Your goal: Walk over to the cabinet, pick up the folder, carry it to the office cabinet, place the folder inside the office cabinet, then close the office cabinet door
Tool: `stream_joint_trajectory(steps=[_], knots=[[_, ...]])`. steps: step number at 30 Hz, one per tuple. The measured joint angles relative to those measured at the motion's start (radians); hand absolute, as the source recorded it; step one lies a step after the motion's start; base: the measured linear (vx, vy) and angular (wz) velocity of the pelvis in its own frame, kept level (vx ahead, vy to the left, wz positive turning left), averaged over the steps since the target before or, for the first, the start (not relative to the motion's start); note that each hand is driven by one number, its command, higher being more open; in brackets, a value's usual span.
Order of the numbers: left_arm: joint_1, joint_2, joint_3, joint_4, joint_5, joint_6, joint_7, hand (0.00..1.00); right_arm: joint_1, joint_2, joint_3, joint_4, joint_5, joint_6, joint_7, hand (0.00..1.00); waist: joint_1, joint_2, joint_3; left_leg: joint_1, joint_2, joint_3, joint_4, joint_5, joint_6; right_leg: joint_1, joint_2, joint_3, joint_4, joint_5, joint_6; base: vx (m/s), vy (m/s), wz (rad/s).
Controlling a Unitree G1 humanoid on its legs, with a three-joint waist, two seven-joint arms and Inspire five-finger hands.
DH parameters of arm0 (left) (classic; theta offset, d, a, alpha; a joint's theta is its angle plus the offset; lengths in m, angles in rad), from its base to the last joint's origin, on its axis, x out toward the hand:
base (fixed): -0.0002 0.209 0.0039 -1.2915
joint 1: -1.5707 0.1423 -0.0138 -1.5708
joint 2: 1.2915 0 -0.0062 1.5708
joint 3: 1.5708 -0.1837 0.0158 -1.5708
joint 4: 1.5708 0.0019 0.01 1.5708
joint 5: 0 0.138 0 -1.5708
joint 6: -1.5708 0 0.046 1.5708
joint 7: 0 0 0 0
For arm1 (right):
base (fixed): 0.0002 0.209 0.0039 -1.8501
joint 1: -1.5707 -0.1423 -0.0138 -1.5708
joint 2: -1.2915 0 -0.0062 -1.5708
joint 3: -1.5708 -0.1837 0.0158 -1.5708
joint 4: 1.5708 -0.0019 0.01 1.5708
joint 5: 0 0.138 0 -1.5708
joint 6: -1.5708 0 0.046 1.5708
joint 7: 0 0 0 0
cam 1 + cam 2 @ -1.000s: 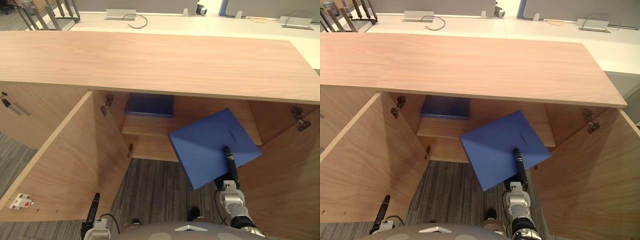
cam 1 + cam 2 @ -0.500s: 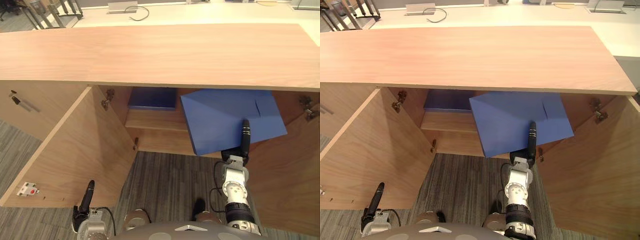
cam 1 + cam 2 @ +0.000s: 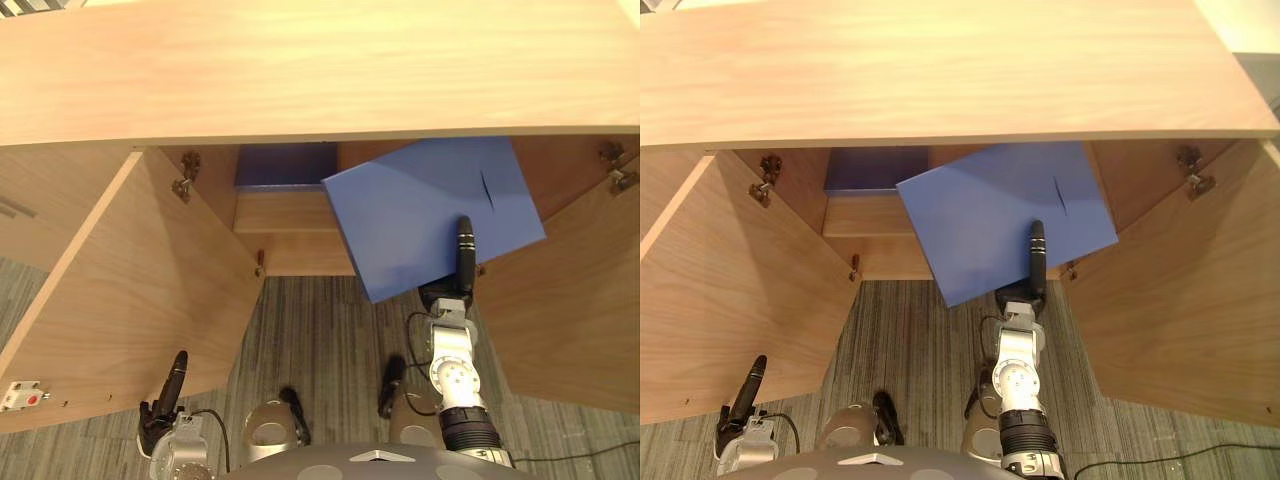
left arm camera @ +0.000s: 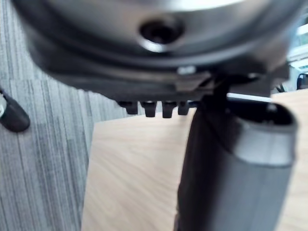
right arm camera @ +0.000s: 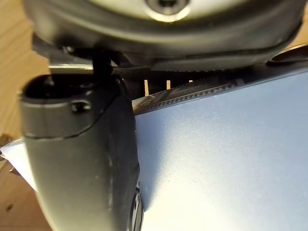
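Folder, blue and tilted, hangs at the office cabinet's open front, its far edge under the top's front edge. The right hand pinches its near edge. Low beside the open left door, the left hand hangs with fingers relaxed.

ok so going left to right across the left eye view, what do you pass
left door → stored folder → held folder → right door
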Motion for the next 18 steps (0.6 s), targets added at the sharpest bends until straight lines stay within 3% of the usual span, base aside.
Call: stream_joint_trajectory(steps=[3,13,18], knots=[[-0.001,0.001,-0.017,-0.031,0.0,-0.001,0.01,1.0,-0.071,0.0,0.019,-0.01,0.0,-0.019,-0.01,0.0,0.001,-0.002,0.037,-0.062,0.016,0.012,0.101,-0.05,0.006,-0.082,-0.012,0.038,0.097,-0.033,-0.004,-0.07,0.035,-0.17],[-0.038,0.0,-0.042,-0.061,0.0,-0.021,0.012,1.0,-0.287,-0.023,-0.043,-0.089,0.0,-0.124,-0.088,0.0,0.021,-0.003,0.067,-0.313,0.06,-0.019,0.422,-0.182,0.015,-0.38,-0.067,0.126,0.431,-0.162,-0.015,-0.07,-0.001,-0.01],[-0.064,-0.003,-0.047,-0.059,0.0,-0.021,0.001,1.0,-0.36,-0.037,-0.064,-0.093,0.0,-0.136,-0.1,0.0,0.025,-0.003,0.067,-0.423,0.088,-0.05,0.527,-0.214,0.012,-0.473,-0.067,0.128,0.507,-0.182,-0.024,-0.05,-0.011,0.09]])
